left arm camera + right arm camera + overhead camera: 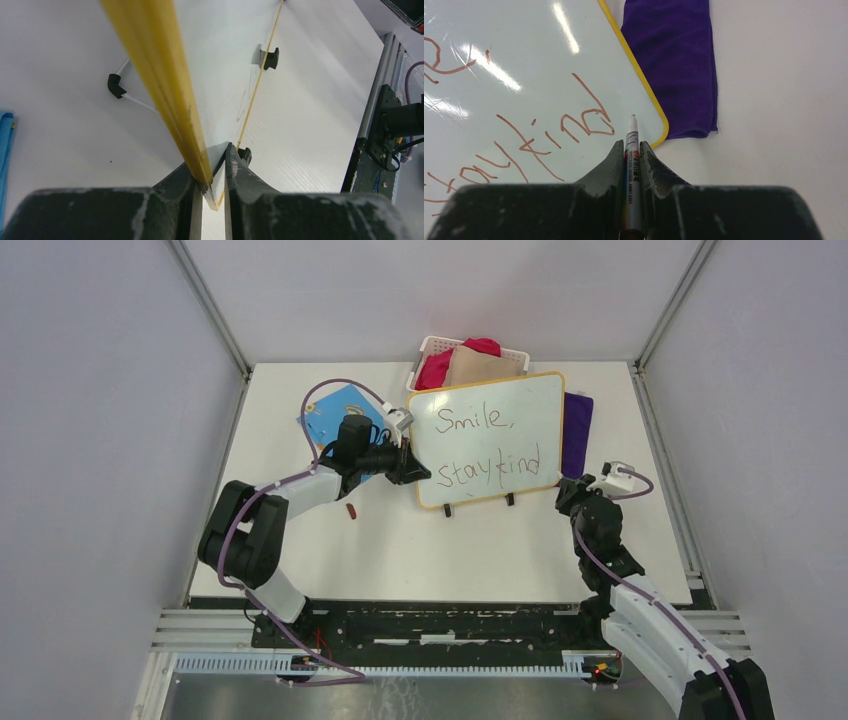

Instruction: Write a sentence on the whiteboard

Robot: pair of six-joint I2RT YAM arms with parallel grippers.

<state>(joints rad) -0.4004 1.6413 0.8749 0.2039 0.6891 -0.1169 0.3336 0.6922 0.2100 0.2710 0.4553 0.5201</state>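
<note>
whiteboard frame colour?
Yellow-orange. The whiteboard frame shows best in the left wrist view, close up.

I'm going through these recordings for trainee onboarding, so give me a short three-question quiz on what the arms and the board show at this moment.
1. True or false: the left gripper is clamped on the yellow-framed edge of the whiteboard.
2. What does the right gripper hold? A) a marker B) an eraser C) a sponge
3. Fill in: the second line of the sentence reads "stay ____".

Key: 1 true; 2 A; 3 kind.
</note>
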